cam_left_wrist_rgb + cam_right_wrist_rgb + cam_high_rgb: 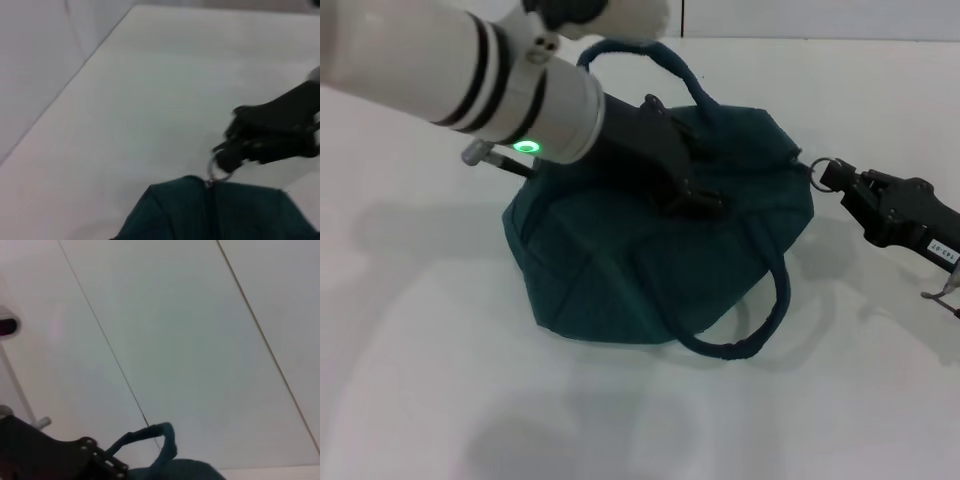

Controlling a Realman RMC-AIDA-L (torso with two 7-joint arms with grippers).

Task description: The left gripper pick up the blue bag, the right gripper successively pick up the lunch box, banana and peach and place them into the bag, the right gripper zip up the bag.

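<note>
Right claw [222,155] on ring pull [216,172].

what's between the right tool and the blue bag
Only the zipper's metal ring, joining the right tool to the blue bag; head and left wrist views show it.

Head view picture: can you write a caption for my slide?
Left black two-fingered gripper presses on the closed dark teal fabric bag while the right labelled black gripper grips its silver zipper ring.
</note>
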